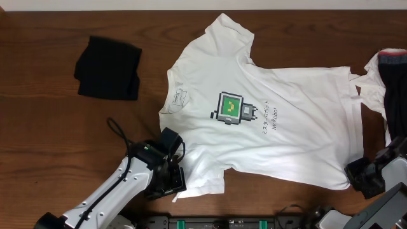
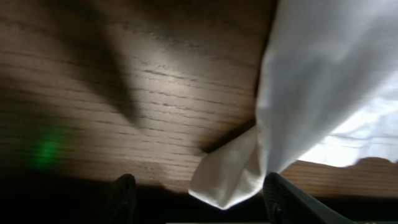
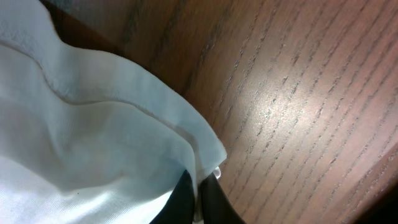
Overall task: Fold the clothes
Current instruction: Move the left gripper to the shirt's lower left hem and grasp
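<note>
T-shirt point(image 1: 299, 140) lies spread print-up on the table point(image 1: 38, 127), my right end effector point(image 3: 198, 196) clamped on its hem corner, my left end effector point(image 2: 199, 199) apart around a sleeve corner; lifting before the left closes would, I reckon, drop that sleeve.

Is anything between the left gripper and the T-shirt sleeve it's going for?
Nothing visible. The sleeve corner of the T-shirt lies right inside the open left gripper, on the bare table.
</note>
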`<state>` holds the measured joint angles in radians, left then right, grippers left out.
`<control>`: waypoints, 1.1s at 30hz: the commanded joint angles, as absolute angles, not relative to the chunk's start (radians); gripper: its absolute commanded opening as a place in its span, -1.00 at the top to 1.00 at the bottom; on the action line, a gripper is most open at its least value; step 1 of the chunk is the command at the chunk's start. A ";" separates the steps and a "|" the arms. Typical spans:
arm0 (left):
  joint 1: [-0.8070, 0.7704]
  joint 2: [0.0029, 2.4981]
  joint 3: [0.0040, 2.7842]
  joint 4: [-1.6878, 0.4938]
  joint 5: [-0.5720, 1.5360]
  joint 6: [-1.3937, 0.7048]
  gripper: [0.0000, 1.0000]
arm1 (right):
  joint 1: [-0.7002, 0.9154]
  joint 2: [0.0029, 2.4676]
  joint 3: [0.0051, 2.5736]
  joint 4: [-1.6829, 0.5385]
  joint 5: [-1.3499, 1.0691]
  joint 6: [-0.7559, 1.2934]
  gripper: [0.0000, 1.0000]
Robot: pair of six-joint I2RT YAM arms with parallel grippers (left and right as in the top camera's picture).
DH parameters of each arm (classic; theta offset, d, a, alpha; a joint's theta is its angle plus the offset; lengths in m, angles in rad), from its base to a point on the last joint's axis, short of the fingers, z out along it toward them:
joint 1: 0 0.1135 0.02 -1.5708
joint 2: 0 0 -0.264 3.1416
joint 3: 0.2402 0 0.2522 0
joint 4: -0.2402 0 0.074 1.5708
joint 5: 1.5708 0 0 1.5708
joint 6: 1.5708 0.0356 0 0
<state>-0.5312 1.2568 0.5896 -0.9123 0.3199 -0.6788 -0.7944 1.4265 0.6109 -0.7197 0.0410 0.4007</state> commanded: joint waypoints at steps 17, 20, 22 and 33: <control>-0.649 1.255 0.560 -0.760 0.364 -0.667 -0.37 | -0.797 1.472 0.567 -0.684 0.006 0.387 0.91; -0.708 1.256 0.560 -0.758 0.324 -0.677 -0.37 | -0.797 1.472 0.567 -0.684 0.006 0.387 0.92; -0.740 1.260 0.560 -0.760 0.300 -0.704 -0.37 | -0.797 1.472 0.567 -0.684 0.006 0.387 0.92; -0.765 1.268 0.560 -0.775 0.272 -0.741 0.70 | -0.797 1.472 0.567 -0.682 -0.033 0.368 0.97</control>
